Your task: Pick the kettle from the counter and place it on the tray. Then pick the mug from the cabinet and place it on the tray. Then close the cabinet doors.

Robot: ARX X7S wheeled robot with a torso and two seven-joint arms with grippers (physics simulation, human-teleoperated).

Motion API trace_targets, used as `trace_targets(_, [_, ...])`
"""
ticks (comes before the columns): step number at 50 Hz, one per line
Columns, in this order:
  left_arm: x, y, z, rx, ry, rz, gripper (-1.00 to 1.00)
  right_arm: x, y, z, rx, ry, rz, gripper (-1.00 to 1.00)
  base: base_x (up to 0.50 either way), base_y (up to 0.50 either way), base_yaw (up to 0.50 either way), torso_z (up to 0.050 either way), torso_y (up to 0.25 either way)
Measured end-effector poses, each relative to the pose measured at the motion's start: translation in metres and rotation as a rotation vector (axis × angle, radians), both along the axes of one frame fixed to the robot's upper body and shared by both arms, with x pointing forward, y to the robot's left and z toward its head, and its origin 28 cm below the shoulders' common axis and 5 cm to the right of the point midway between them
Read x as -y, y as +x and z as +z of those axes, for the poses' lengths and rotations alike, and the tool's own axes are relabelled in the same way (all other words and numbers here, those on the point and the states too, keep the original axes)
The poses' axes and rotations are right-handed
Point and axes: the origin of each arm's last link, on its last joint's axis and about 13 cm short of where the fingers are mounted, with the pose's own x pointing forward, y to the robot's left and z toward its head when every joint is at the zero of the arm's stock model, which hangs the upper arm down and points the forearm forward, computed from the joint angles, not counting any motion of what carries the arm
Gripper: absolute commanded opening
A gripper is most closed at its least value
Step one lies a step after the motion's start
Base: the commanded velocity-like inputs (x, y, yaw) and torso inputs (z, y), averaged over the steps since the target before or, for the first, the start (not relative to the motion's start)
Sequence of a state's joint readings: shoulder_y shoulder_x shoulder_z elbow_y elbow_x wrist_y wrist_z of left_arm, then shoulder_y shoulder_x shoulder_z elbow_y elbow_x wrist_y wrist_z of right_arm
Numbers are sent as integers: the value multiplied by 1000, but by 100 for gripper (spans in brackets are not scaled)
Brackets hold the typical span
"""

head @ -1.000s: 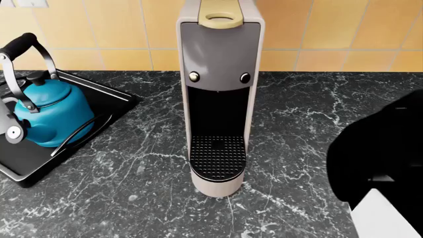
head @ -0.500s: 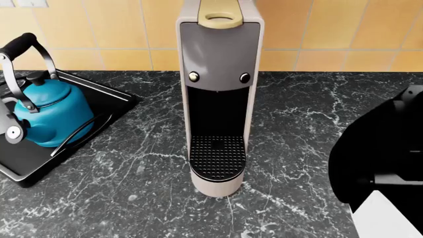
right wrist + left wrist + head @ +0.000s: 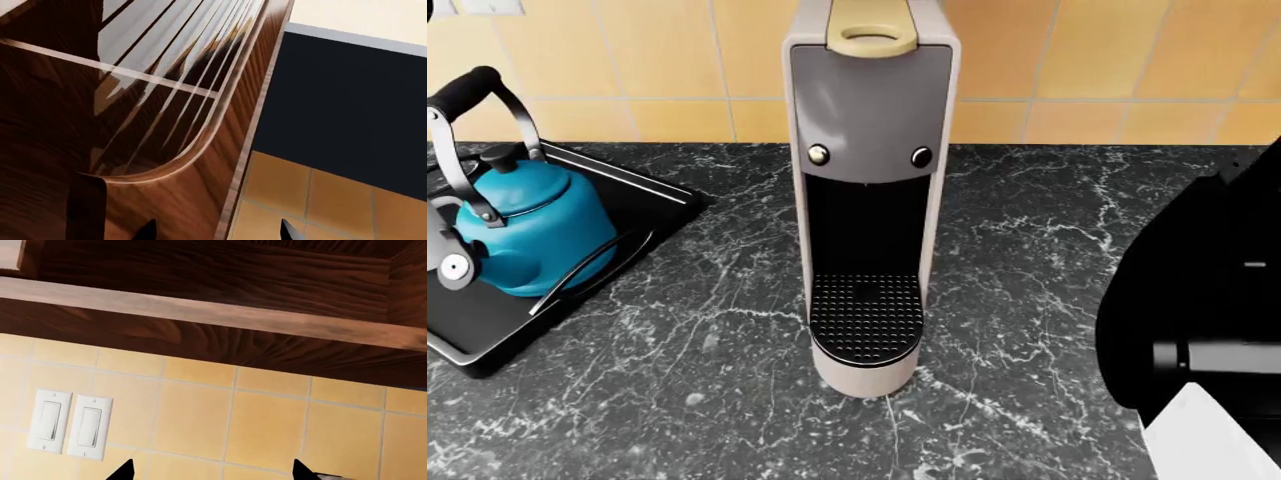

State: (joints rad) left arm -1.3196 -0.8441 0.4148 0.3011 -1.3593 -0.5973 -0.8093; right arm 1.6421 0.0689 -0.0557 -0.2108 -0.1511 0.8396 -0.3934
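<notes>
The squat bright blue kettle (image 3: 523,225) with its tall black arched handle stands upright inside the shallow black rectangular tray (image 3: 654,195), at the left of the dark white-veined marble surface (image 3: 1028,240). A tall beige coffee machine (image 3: 869,190) stands mid-surface, well apart from the tray. The left gripper (image 3: 210,471) faces yellow wall tiles, two white switches (image 3: 70,424) and the wooden cabinet (image 3: 220,295) underside, fingers spread and empty. The right gripper (image 3: 217,231) faces a brown cabinet door (image 3: 133,125), fingers likewise released.
</notes>
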Motion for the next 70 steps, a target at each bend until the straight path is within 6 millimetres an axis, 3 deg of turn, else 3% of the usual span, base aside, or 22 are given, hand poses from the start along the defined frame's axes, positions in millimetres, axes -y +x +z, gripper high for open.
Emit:
trace_targets(23, [-3, 4, -1, -11, -12, 9, 100, -16, 15, -1, 5, 32, 102, 100, 7, 8, 12, 5, 0])
trace_targets(45, [-6, 11, -6, -28, -21, 14, 100, -42, 44, 8, -51, -9, 154, 100, 5, 6, 10, 1, 0])
trace_targets(70, [-11, 19, -15, -56, -38, 28, 100, -45, 71, 17, -84, -90, 153, 100, 4, 4, 7, 3, 0])
